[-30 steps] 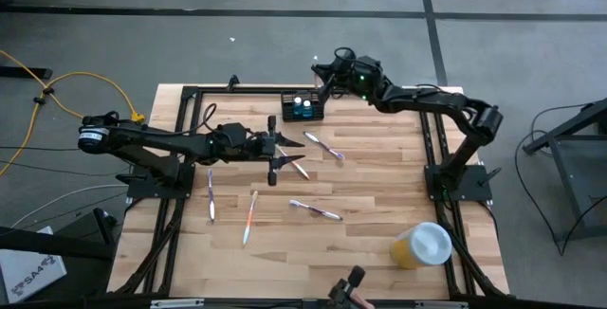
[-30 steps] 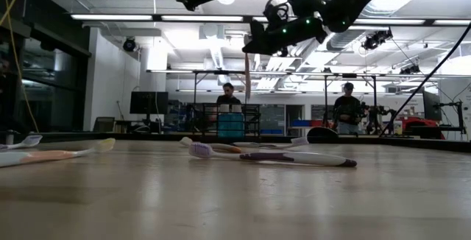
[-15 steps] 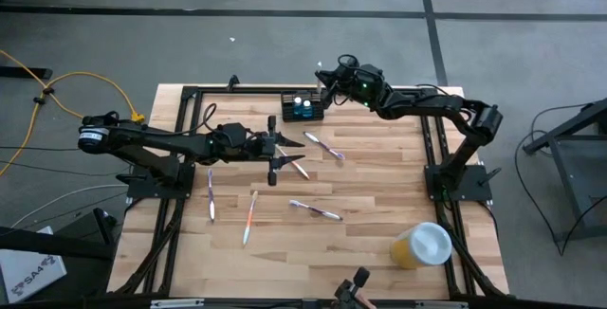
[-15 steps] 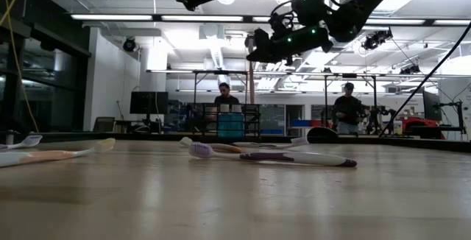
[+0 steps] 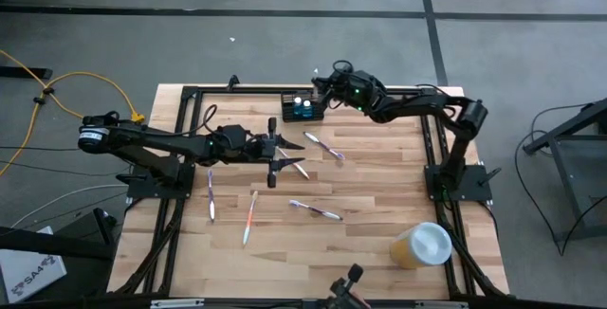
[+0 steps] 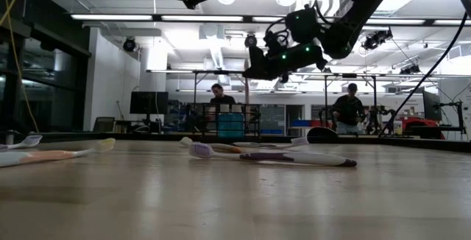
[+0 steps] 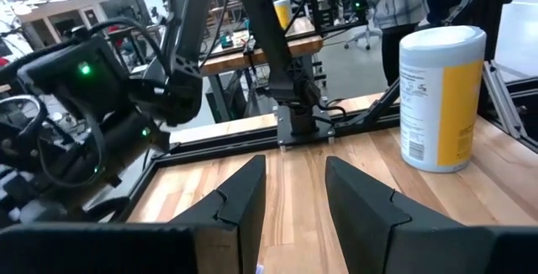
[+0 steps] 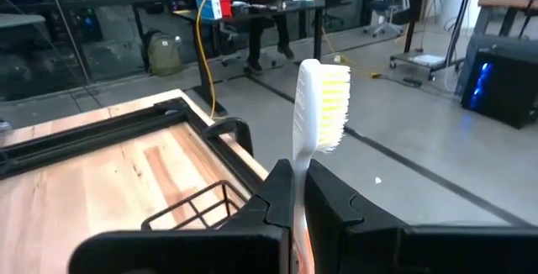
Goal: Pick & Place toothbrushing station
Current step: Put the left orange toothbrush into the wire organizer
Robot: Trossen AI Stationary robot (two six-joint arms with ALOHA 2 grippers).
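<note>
Toothbrushing station (image 5: 303,108) at table's far edge, right pincer (image 5: 321,81) above it, clenched on toothbrush (image 8: 318,106)

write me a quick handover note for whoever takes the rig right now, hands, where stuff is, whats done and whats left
Right hand: shut on a white toothbrush, bristles sticking out past the fingers, held in the air by the black caddy at the table's far edge.
Left hand: open and empty, hovering mid-table over the loose brushes.
Caddy: two white-topped items show inside it.
Done: one brush picked up and brought to the caddy.
Left: drop that brush in a slot, then the loose ones on the table: pink-purple, white, orange, purple, and one by the left hand.
White tub with a yellow label sits at the near right corner, untouched.
</note>
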